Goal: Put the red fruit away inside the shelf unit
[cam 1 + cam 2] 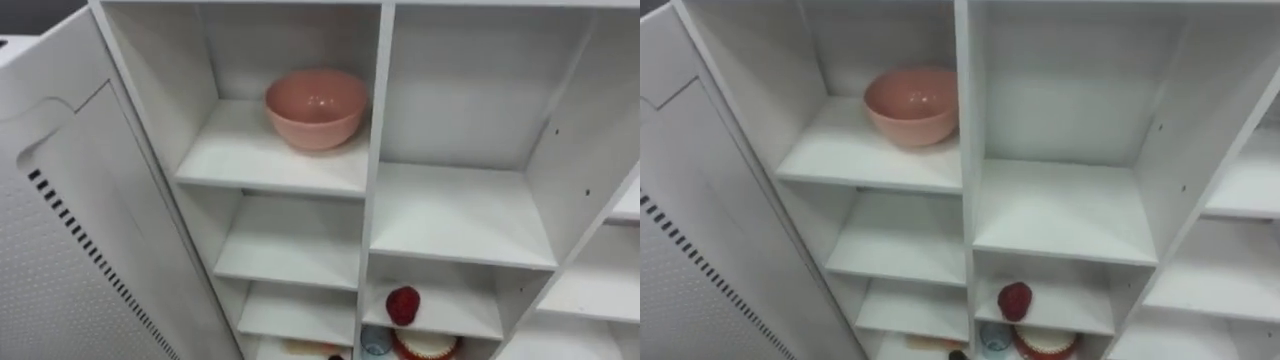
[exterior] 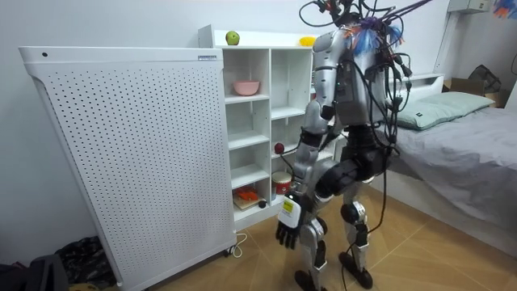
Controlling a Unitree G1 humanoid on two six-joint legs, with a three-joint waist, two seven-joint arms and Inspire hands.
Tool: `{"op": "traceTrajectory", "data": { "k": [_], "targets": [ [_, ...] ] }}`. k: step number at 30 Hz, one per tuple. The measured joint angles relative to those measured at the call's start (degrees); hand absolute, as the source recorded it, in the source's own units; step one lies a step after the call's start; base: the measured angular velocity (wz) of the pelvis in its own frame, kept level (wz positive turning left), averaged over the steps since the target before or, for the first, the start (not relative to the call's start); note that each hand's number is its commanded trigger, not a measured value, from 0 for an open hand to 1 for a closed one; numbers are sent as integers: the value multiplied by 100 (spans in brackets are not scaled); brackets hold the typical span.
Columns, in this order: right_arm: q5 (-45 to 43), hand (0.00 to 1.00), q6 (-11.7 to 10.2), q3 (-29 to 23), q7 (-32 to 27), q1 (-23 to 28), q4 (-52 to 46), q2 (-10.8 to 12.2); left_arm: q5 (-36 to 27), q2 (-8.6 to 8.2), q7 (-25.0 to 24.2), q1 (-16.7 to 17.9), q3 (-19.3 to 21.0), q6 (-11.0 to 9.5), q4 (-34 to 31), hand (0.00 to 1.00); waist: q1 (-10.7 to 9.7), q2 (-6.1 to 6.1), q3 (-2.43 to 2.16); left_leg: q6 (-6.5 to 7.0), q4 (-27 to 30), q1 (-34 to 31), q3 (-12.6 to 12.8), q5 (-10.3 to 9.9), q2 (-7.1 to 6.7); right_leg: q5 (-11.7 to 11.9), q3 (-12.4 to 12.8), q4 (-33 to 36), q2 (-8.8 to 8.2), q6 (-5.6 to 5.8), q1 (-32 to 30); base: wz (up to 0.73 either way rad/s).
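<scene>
I stand in front of the open white closet (image 1: pixel 377 150), looking into its shelves. A red fruit (image 1: pixel 403 305) sits on a low shelf in the middle column, also seen from the room (image 2: pixel 279 148). On top of the closet lie a green apple (image 2: pixel 233 38) and a yellow fruit (image 2: pixel 307 40). A pink bowl (image 1: pixel 316 107) stands on an upper left shelf. My left hand (image 2: pixel 287 230) hangs low beside my leg, its fingers relaxed and holding nothing.
A separate perforated white panel (image 2: pixel 137 162) stands beside the closet on my left. Below the red fruit are a bluish cup (image 1: pixel 376 340) and a red-rimmed dish (image 1: pixel 427 346); an orange item (image 2: pixel 246 195) lies on a low left shelf. A bed (image 2: pixel 452 137) is to my right.
</scene>
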Motion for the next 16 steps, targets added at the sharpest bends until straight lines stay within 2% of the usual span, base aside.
{"op": "traceTrajectory", "data": {
  "k": [1, 5, 7, 8, 11, 13, 14, 16],
  "targets": [
    [-282, 0, 6, 76, 10, 269, -1, 50, 85, 27, -47, 64, 87, -11, -91, 0, -40, -31, -44, -13, -147, 187, 0, 10, -2, 50, -75, -187, 20, 4, 200, 0],
    [-1390, 0, -6, 333, 96, 1018, -14, 141, 316, 48, -151, 337, 344, -83, -316, 0, -137, -106, -109, -45, -541, 866, -9, 38, 1, 238, -178, -850, 121, 31, 986, -4],
    [-2318, 0, -3, 478, 136, 1405, -23, 223, 494, 41, -205, 568, 392, -132, -424, 0, -227, -146, -149, -49, -707, 1237, 18, 39, -3, 299, -385, -1135, 132, 56, 1386, -4],
    [-2713, 0, -4, 479, 161, 1518, -20, 262, 634, 18, -259, 653, 503, -131, -471, 0, -237, -138, -142, -50, -715, 1351, 46, 38, 3, 322, -476, -1177, 134, 63, 1534, -11],
    [-3619, 0, -1, 474, 247, 1815, -16, 335, 713, -3, -316, 898, 616, -163, -624, 0, -284, -100, -123, -51, -870, 1677, 53, 37, -7, 370, -503, -1342, 149, 80, 1827, -3],
    [-3871, 0, -5, 484, 264, 1952, -27, 393, 713, -16, -311, 968, 709, -168, -626, 0, -288, -102, -102, -53, -935, 1775, 56, 36, -9, 372, -497, -1338, 149, 83, 1902, 0],
    [-3977, 0, -4, 485, 265, 1975, -26, 419, 718, -16, -305, 996, 717, -171, -626, 0, -285, -60, -109, -56, -966, 1801, 64, 37, -6, 375, -481, -1332, 152, 85, 1919, -9],
    [-4387, 0, -3, 539, 262, 2041, -20, 523, 760, -17, -296, 1188, 721, -159, -609, 0, -282, -63, -64, -70, -1034, 1905, 102, 49, 5, 395, -392, -1342, 172, 84, 2023, -12]
  ]
}}
